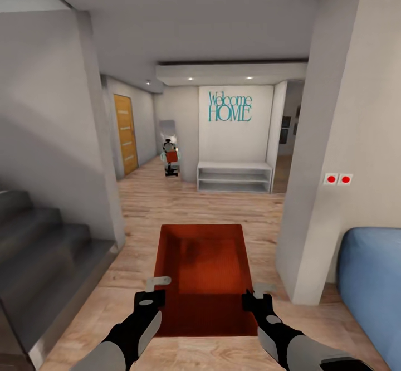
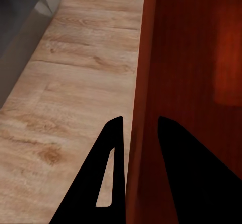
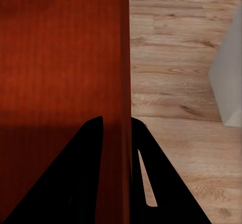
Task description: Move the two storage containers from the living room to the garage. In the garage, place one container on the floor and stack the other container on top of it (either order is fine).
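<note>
One red-orange open-topped storage container point(image 1: 206, 271) hangs in front of me over the light wood plank floor point(image 1: 167, 204), held by its two side walls. My left gripper point(image 1: 160, 288) is shut on the container's left wall point(image 2: 143, 72), one black finger point(image 2: 108, 153) outside and the other inside. My right gripper point(image 1: 254, 294) is shut on the right wall point(image 3: 123, 57), with its fingers point(image 3: 138, 153) on both sides of it. The container's inside looks empty. The garage is out of view.
Grey stairs point(image 1: 44, 248) rise at my left. A white wall corner point(image 1: 312, 193) with two red switches point(image 1: 338, 179) and a blue sofa point(image 1: 367, 282) stand at my right. Ahead, the hallway runs to a white shelf bench point(image 1: 235, 177), a mirror showing my reflection and an orange door point(image 1: 125, 134).
</note>
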Controlling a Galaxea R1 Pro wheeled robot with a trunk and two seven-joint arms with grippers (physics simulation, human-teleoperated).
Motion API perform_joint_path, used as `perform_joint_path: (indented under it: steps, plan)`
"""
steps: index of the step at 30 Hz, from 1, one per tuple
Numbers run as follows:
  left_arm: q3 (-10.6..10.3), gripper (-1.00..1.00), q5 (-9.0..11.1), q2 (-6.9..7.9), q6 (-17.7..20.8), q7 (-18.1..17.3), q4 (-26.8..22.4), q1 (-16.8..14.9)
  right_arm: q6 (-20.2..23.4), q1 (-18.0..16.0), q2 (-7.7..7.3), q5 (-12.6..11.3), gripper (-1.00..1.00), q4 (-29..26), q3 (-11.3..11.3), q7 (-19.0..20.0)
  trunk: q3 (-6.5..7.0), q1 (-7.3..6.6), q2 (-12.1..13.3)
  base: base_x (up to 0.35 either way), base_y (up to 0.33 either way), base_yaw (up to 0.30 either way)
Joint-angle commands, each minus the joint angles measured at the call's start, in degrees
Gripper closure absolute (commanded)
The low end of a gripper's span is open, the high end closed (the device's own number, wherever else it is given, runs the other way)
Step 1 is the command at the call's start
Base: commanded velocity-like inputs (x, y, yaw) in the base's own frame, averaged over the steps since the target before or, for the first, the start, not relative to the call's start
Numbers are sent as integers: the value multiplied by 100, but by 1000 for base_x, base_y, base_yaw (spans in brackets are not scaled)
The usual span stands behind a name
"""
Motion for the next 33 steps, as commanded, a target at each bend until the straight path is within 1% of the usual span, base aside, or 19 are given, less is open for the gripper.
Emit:
perform_joint_path:
  steps: [1, 33]
  plan:
    - [-7, 100, -24, -1, 27, 46, -57, -6, -7, -3, 22, 24, 100, 17, -23, 10, -10, 5, -8, 321, 0, 0]
    - [-7, 100, -24, 6, 26, 45, -55, -6, -8, -2, 22, 16, 100, 17, -23, 10, -10, 5, -8, 321, 0, 0]
